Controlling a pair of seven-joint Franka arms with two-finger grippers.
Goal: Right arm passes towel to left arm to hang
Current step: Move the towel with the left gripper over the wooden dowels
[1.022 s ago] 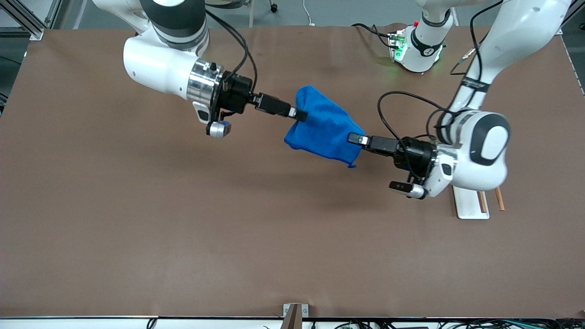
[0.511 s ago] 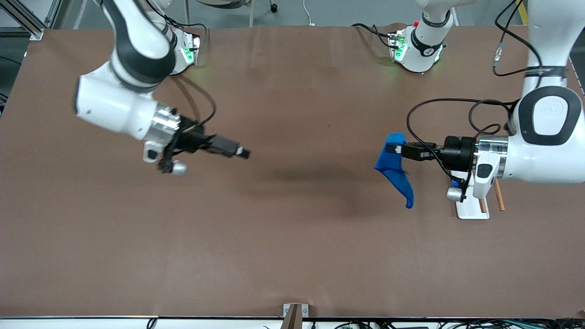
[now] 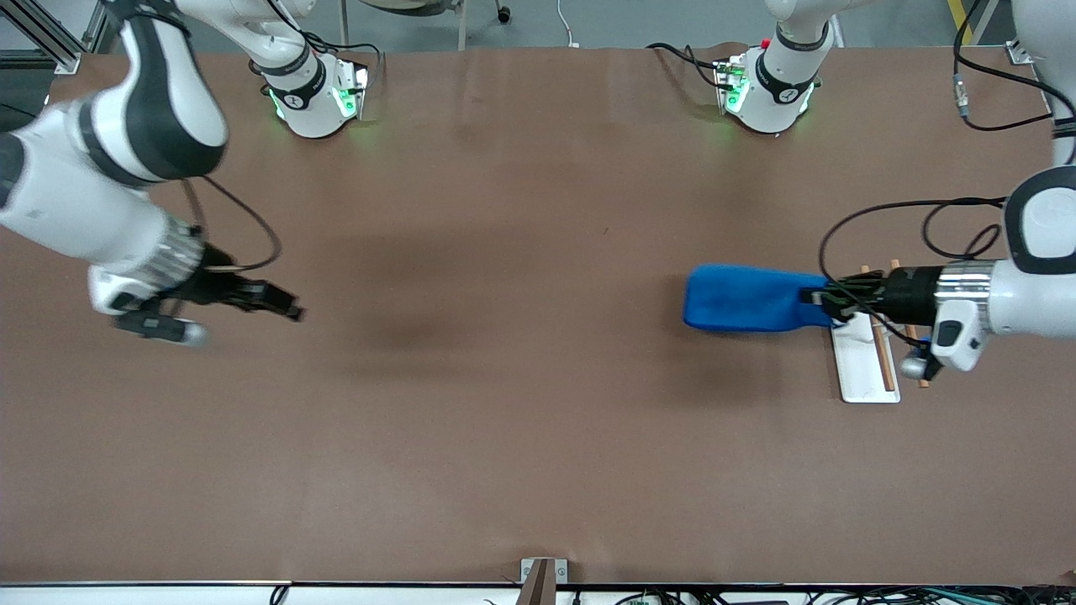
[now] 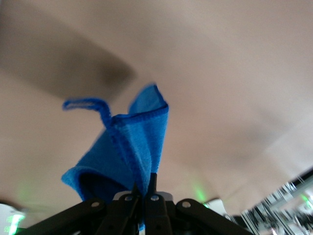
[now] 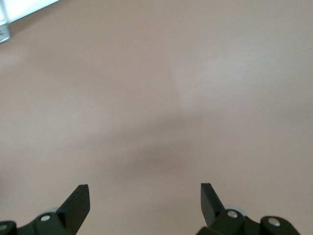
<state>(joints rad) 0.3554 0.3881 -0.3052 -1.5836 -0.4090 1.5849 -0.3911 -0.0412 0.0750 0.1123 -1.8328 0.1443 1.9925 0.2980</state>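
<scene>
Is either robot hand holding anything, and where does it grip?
The left gripper pinches the blue towel at its hemmed edge; the right gripper is open, empty.

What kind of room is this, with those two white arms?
Most likely a robotics lab. Two arms are bolted to a brown table, cables trail across it, and the left gripper holds a blue towel over a small rack. The right gripper hangs open, holding nothing.

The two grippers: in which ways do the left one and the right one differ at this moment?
The left gripper has its fingers shut on the towel; the right gripper has its fingers spread open and holds nothing. The left gripper is over the white rack at the left arm's end of the table; the right gripper is over bare table at the right arm's end. Both are black, two-fingered, and up in the air.
</scene>
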